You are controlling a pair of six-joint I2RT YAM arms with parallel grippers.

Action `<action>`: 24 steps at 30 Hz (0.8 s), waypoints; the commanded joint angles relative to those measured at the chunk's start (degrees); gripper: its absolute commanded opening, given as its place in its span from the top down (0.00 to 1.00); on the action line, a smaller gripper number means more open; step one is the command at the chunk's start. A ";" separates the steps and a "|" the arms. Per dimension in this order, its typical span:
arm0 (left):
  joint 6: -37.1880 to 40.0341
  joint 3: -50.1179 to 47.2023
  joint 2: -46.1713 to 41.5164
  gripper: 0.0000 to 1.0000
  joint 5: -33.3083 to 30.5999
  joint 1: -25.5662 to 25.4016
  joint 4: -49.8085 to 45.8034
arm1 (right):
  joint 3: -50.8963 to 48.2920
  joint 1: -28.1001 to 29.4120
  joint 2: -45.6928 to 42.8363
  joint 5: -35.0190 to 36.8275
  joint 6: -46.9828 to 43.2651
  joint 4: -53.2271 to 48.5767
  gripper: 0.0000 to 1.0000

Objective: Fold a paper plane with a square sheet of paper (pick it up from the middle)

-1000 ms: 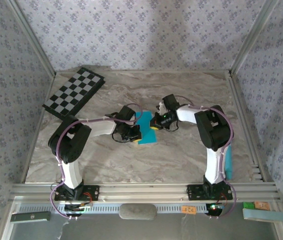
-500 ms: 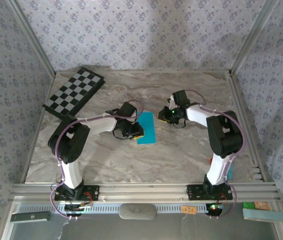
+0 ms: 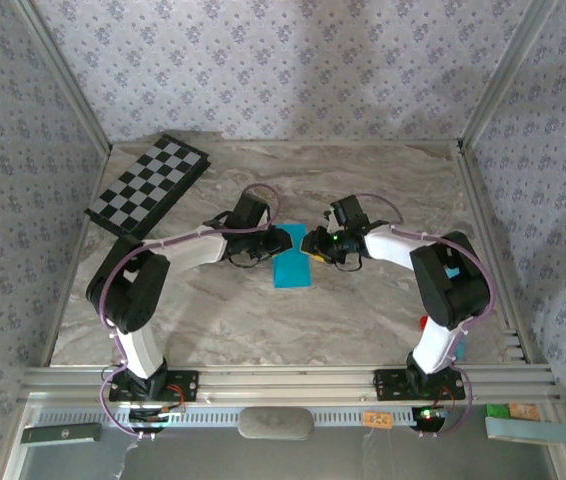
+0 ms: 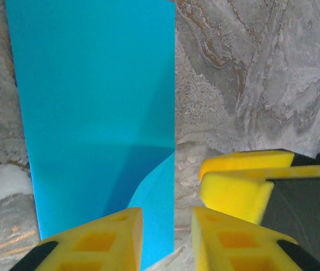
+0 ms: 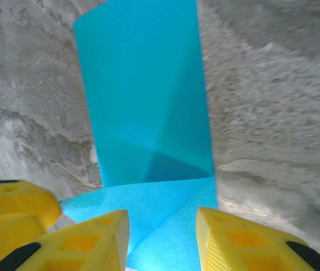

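Observation:
The square sheet of paper (image 3: 291, 268) is bright turquoise and lies on the marble table folded into a narrow strip, not a pointed paper plane. Its near end lifts in a lighter, creased flap (image 5: 148, 203). My left gripper (image 3: 283, 240) and right gripper (image 3: 313, 245) meet over the far end, tips nearly touching. In the left wrist view the left gripper (image 4: 167, 240) is open, with the strip's (image 4: 92, 107) right edge running between its yellow fingers and nothing pinched. The right gripper (image 5: 163, 237) is open above the strip. The other arm's yellow fingers (image 4: 239, 183) sit close by.
A black-and-white checkerboard (image 3: 148, 185) lies at the back left. A small red block (image 3: 423, 322) and a pale teal bar (image 3: 460, 345) sit by the right arm's base. Metal frame rails (image 3: 483, 230) border the table.
Both grippers have gone from shut to open. The paper was let go and now lies flatter as a narrow strip. Both grippers have come together at its far end.

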 commanded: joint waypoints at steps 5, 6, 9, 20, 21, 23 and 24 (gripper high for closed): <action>-0.64 -0.79 3.17 0.81 -1.61 0.14 1.28 | 0.24 1.54 1.84 1.62 4.58 1.38 0.63; -0.64 -0.87 3.63 0.82 -2.30 0.12 0.61 | 0.39 1.70 2.07 1.71 4.76 1.35 0.63; -0.24 -1.37 4.41 0.85 -3.99 0.55 -0.59 | 0.68 2.08 2.67 2.06 5.85 1.05 0.63; -1.36 -4.16 6.09 0.89 -3.99 1.44 0.29 | 1.27 3.57 3.39 4.34 9.73 -0.61 0.61; -1.56 -4.50 6.06 0.89 -3.91 1.52 0.74 | 1.31 3.79 3.46 4.36 9.96 -0.66 0.61; -1.61 -4.87 6.09 0.89 -3.97 1.50 1.04 | 1.45 4.10 3.65 4.50 10.38 -0.85 0.61; -1.72 -4.92 6.22 0.89 -3.99 1.48 1.05 | 1.64 4.48 3.81 4.59 10.37 -0.84 0.61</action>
